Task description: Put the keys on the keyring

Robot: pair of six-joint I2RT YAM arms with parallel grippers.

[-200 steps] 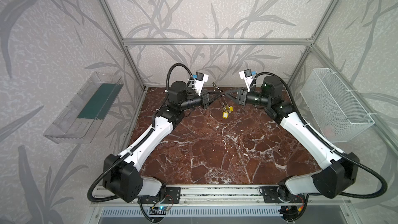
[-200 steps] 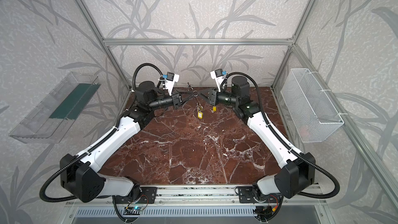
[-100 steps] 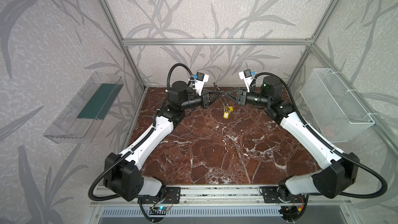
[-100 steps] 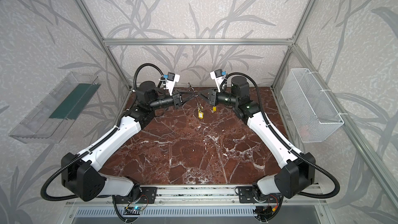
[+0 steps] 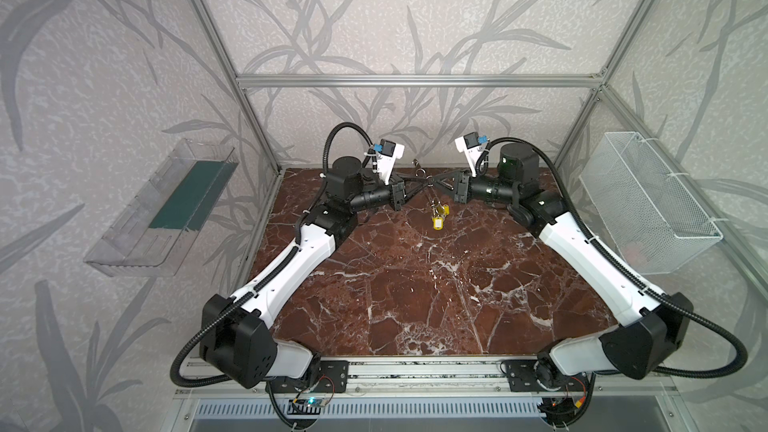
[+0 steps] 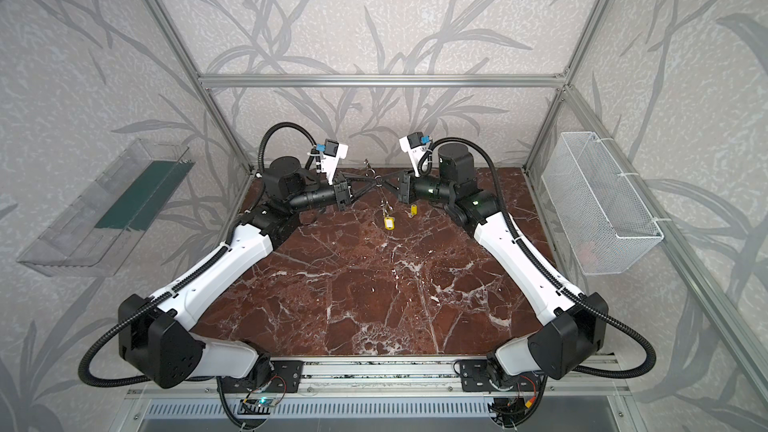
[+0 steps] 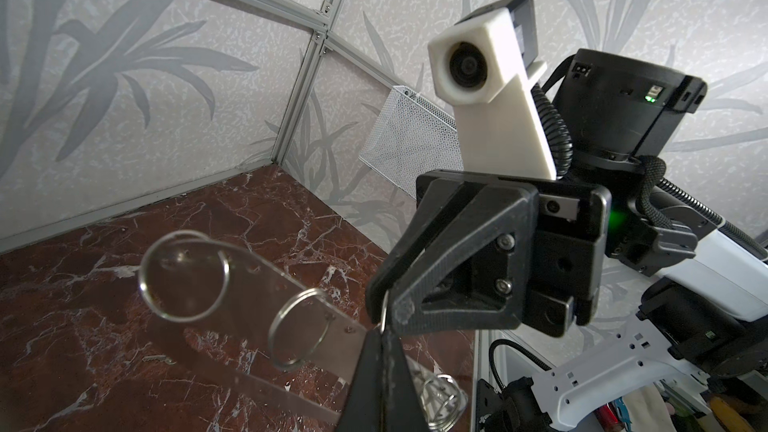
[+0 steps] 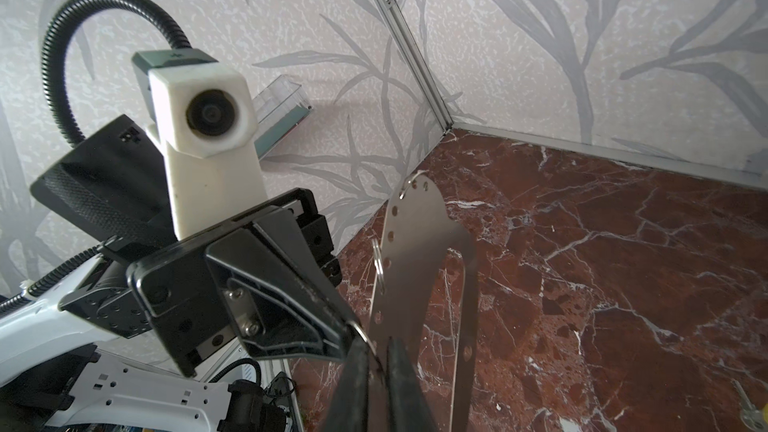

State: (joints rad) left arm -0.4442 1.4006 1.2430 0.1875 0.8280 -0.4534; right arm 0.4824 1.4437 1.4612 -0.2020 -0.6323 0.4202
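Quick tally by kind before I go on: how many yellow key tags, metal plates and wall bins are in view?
Yellow key tags: 2
Metal plate: 1
White wire basket: 1
Clear plastic tray: 1
Total: 5

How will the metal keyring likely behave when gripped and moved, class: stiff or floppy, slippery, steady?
Probably stiff: the keyring juts out flat, without sagging, from the shut left gripper. Likely slippery, since it is thin, bare, shiny metal. Expect sway when moved: a yellow key dangles freely beneath it.
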